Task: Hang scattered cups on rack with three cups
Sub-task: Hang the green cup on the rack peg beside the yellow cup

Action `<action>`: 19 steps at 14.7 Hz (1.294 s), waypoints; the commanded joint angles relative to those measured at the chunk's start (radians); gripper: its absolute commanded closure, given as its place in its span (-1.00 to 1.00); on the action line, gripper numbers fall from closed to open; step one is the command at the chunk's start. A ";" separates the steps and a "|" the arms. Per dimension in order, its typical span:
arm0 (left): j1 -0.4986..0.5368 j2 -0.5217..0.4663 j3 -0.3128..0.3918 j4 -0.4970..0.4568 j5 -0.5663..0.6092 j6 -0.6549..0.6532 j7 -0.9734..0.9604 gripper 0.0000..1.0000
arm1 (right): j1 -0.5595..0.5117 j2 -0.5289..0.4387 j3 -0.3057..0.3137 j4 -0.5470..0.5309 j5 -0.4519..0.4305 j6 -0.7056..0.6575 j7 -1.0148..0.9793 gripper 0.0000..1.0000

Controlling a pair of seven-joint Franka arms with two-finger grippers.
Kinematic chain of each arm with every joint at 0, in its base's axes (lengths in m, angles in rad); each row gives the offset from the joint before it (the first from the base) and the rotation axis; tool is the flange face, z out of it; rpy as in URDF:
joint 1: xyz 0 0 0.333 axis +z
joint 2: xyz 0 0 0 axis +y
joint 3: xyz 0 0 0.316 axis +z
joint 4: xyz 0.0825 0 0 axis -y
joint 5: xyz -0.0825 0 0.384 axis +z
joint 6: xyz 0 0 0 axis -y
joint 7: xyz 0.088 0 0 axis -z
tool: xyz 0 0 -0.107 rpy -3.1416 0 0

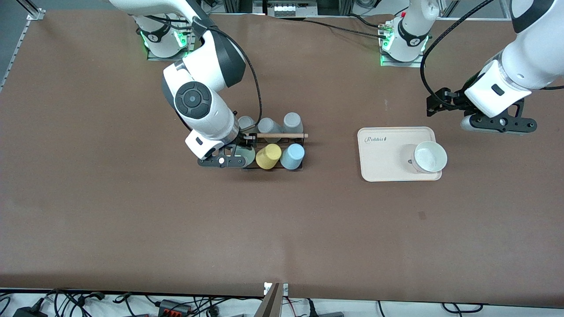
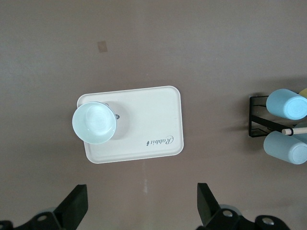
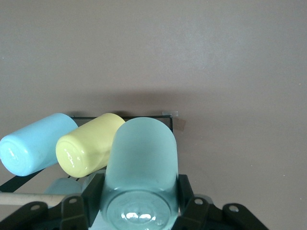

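Right wrist view: right gripper (image 3: 139, 211) closed on mint cup (image 3: 141, 163), cup upside down, at rack (image 1: 273, 149) end beside yellow cup (image 1: 268, 156). Blue cup (image 1: 292, 156) already on rack, next to yellow one. You are in hanging step, I judge; next you seat mint cup on its peg, then open fingers. Left gripper (image 2: 139, 211) waits wide open, empty, over table near tray (image 2: 144, 124); white cup (image 2: 94, 122) on tray.

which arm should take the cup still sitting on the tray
Left: its open left gripper hovers beside the tray holding the cup; the right gripper is at the rack gripping the mint cup.
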 commanded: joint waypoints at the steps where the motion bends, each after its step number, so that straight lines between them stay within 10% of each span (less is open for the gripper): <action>1: -0.011 -0.020 -0.007 -0.007 0.091 0.003 0.021 -1.00 | 0.014 0.039 -0.008 0.032 0.009 -0.008 0.017 0.64; 19: 0.002 -0.015 0.002 -0.007 0.012 0.004 0.010 -1.00 | 0.032 0.149 -0.008 0.041 0.006 0.075 0.016 0.63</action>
